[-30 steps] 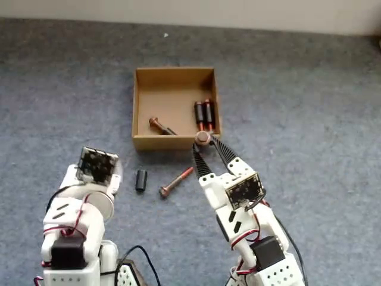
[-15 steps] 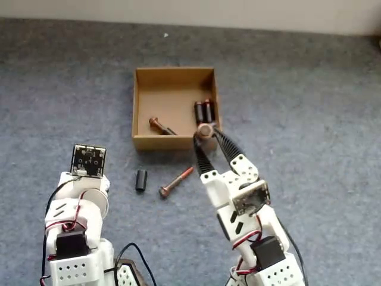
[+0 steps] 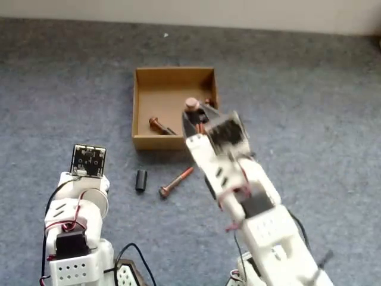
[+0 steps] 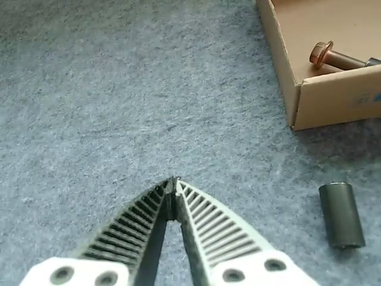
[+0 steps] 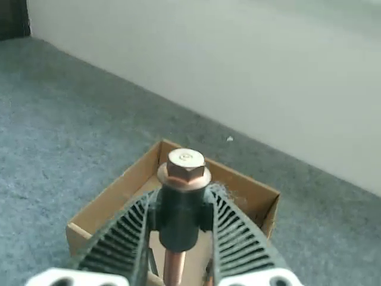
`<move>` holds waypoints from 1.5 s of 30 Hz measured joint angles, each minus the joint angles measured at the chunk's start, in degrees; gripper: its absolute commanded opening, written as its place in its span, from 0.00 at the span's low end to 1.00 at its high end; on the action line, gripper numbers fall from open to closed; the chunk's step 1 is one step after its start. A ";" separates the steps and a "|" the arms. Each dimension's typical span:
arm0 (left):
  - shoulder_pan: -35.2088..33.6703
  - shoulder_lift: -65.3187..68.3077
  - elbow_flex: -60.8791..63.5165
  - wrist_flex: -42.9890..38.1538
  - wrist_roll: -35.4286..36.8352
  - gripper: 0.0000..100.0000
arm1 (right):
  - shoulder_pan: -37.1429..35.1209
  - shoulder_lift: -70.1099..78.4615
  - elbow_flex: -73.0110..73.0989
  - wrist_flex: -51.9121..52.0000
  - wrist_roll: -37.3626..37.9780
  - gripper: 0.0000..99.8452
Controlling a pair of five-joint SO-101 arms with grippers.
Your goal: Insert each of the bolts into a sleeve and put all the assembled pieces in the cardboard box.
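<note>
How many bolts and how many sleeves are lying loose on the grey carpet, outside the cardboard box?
Copper-coloured metal bolts: 1
Short black cylindrical sleeves: 1
Total: 2

Grey carpet (image 3: 309, 89) (small speck (image 3: 166, 35)), pale wall (image 3: 238, 12) behind.

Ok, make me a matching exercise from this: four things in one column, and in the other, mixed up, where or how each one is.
Things
1. loose sleeve
2. loose bolt
3. left gripper
4. right gripper

States
A. shut on a sleeved bolt near the cardboard box
B. shut with nothing in it, above the carpet
C. copper-coloured, on the carpet
D. black, on the carpet

Pairs: 1-D, 2-C, 3-B, 4-A
</note>
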State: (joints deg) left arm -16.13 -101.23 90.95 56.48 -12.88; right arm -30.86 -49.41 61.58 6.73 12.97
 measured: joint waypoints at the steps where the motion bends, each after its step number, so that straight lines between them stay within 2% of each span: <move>1: 0.00 0.00 0.00 0.00 0.00 0.02 | 0.00 4.75 -2.37 0.00 0.00 0.00; 12: -0.09 0.00 0.00 0.00 0.00 0.02 | 1.67 44.40 -24.88 0.00 0.00 0.01; 18: -0.09 0.00 0.00 0.00 0.00 0.02 | 2.90 55.56 -29.98 0.09 0.00 0.15; 26: -0.09 0.00 0.00 -0.09 0.00 0.02 | 2.90 55.38 -31.47 5.71 0.00 0.15; 32: -0.44 0.00 0.00 -0.09 0.00 0.02 | 0.35 42.99 -31.47 21.10 -0.44 0.15; 39: -6.95 0.00 0.00 -3.43 0.00 0.02 | -8.97 34.02 -31.47 38.24 -14.15 0.15; 45: -8.44 0.00 0.00 -3.96 -0.09 0.02 | -18.64 33.93 -31.47 40.09 -22.51 0.15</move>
State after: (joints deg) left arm -24.57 -101.23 90.95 52.53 -12.97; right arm -49.49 -15.47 30.11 46.81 -9.54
